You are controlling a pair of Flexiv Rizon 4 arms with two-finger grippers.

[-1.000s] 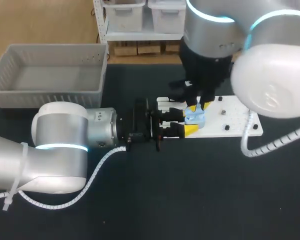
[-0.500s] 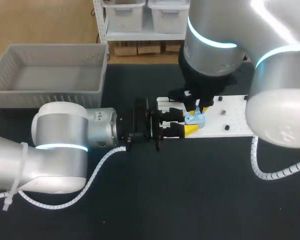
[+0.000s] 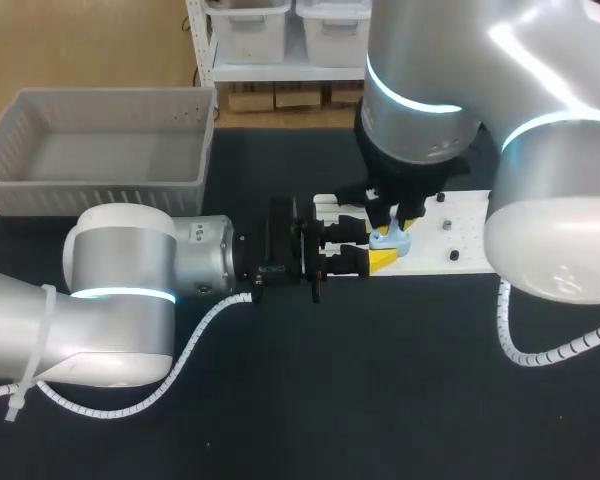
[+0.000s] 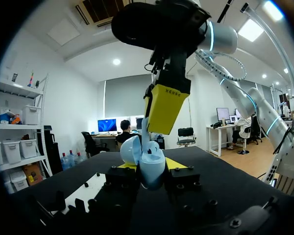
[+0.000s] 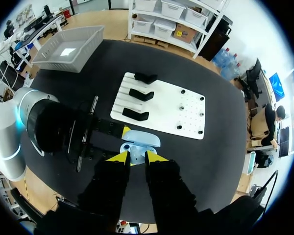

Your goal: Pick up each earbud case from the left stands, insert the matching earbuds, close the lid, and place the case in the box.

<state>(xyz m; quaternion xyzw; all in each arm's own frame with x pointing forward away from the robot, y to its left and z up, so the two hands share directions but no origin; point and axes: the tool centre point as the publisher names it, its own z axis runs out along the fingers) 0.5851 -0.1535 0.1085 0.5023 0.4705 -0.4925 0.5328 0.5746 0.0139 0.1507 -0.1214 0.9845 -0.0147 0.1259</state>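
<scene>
Your overhead view shows the left arm (image 3: 120, 300) lying low across the table (image 3: 400, 400), stretched out level toward the white board (image 3: 465, 240). The right arm (image 3: 430, 90) stands over it and covers most of what happens at the fingertips. Go to the left wrist view for that: the left gripper (image 4: 148, 170) is clamped on the pale blue earbud case (image 4: 149, 157), a yellow tip pressed to each side and the lid tipped open. The right arm's yellow fingers hang straight down above the case. A slim white piece, which looks like an earbud (image 4: 144, 131) though it is small here, runs from them into the open case. The right wrist view shows the layout that the other two hide. The right gripper (image 5: 136, 157) points straight down with its tips drawn narrow on that piece, and the case is just ahead of them, off the near edge of the board. Three black stands (image 5: 139, 94) sit in a row on the board's end nearest the left arm. The grey box (image 5: 68, 49) is well apart at the far corner of the table, beyond the left arm.
</scene>
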